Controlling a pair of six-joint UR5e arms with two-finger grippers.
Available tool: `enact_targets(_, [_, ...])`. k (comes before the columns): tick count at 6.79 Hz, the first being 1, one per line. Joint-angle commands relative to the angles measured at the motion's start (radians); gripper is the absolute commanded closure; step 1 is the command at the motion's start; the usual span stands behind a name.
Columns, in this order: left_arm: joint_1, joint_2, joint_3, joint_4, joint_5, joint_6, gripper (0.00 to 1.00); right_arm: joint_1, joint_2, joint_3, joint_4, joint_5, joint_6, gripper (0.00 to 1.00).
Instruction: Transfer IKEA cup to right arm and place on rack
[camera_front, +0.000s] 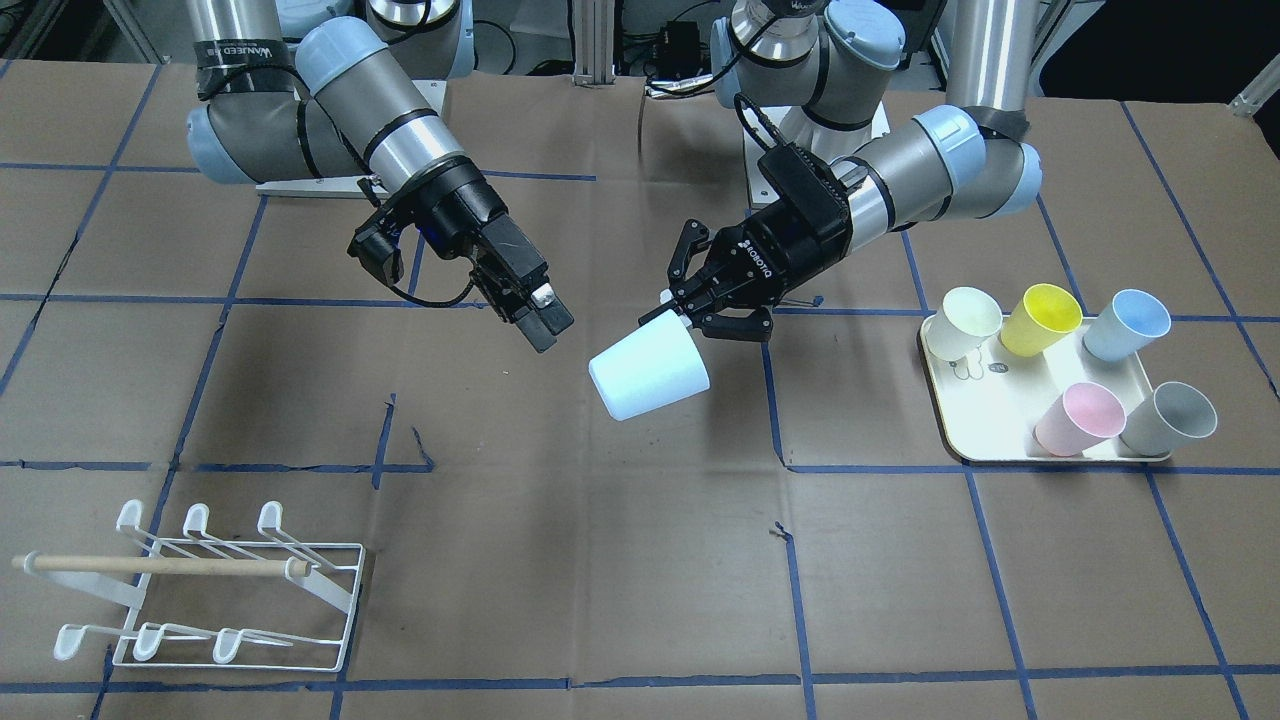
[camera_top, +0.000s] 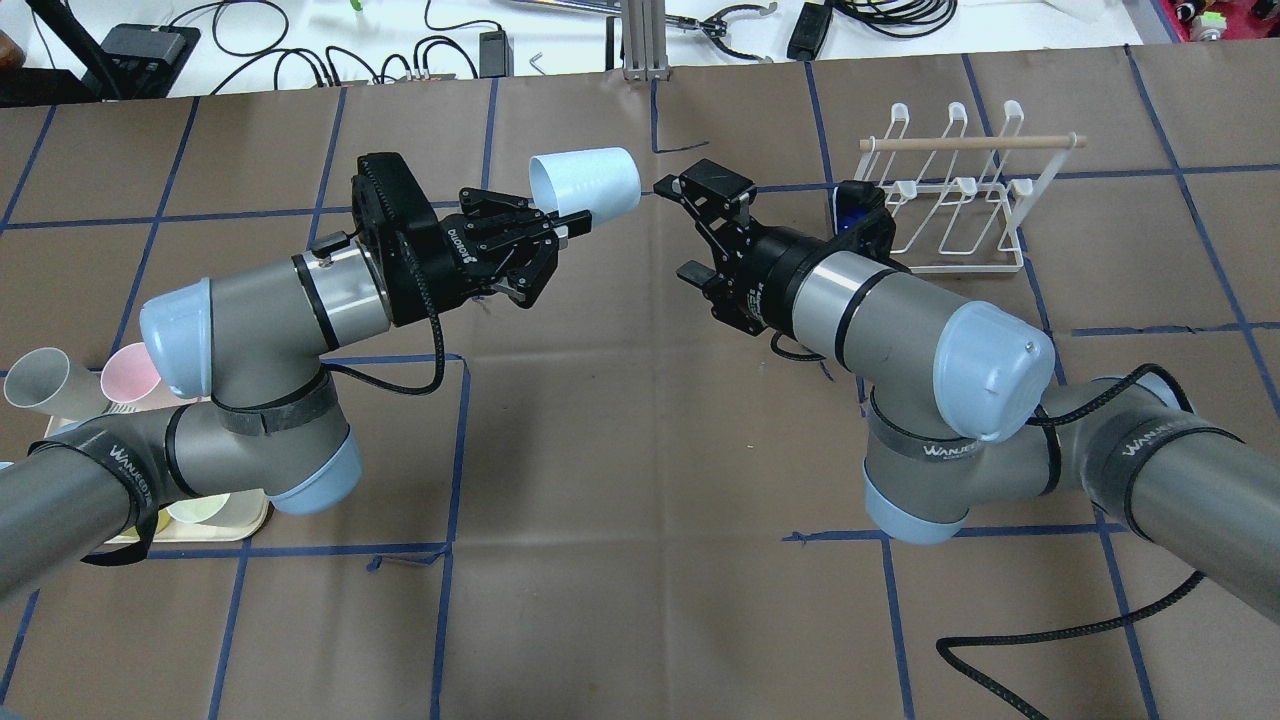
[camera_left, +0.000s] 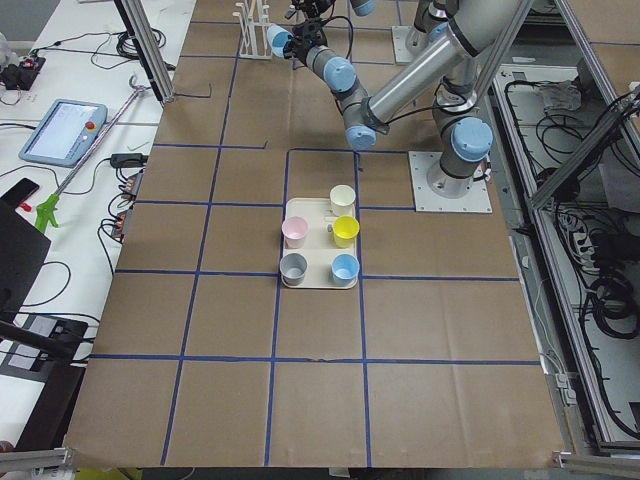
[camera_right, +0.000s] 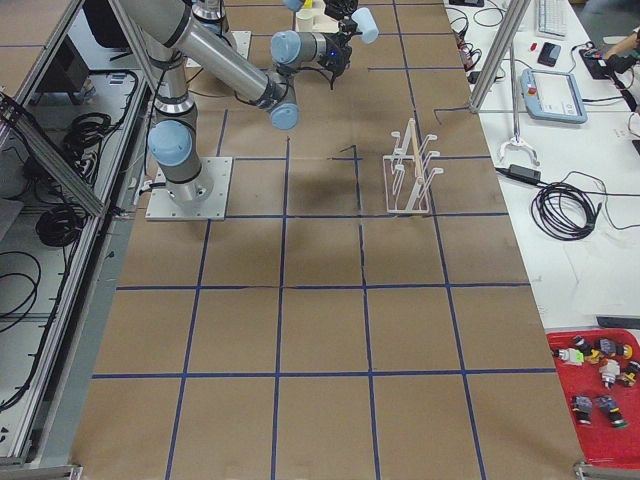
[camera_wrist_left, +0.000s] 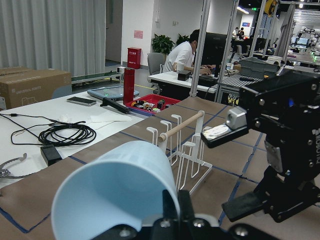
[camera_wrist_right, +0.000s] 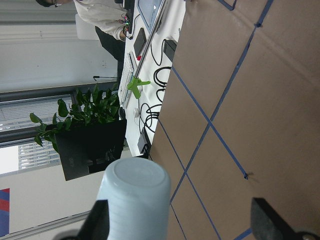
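Handover in mid-air: the left gripper (camera_top: 556, 228) is closed on the rim of a pale blue cup (camera_top: 585, 182). The cup is held on its side above the table (camera_top: 640, 450), well apart from the rack (camera_top: 968, 143), with its base turned toward the rack. Between cup and rack, the right gripper (camera_top: 690, 228) hovers with its jaws spread wide and empty, just beside the base and not touching it.

The risks look plain. In the right wrist view the cup sits close to one finger (camera_wrist_right: 99, 222) and not midway, so an off-centre squeeze could push it out of the thin rim pinch. The smooth tapered wall may also slip. If the left gripper lets go early, the cup would likely fall short of the rack.
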Motion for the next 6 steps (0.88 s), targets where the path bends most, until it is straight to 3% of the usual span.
enact_targets(1, [-0.001, 0.002, 0.001, 0.0, 0.001, 0.0, 0.99, 0.003, 0.004, -0.043, -0.002, -0.006, 0.068, 0.01])
enact_targets(4, [-0.001, 0.002, 0.002, 0.0, 0.001, -0.002, 0.99, 0.015, 0.049, -0.073, -0.042, -0.018, 0.166, 0.02])
enact_targets(6, [-0.001, 0.002, 0.004, 0.0, 0.001, -0.003, 0.99, 0.046, 0.061, -0.098, -0.043, -0.074, 0.208, 0.02])
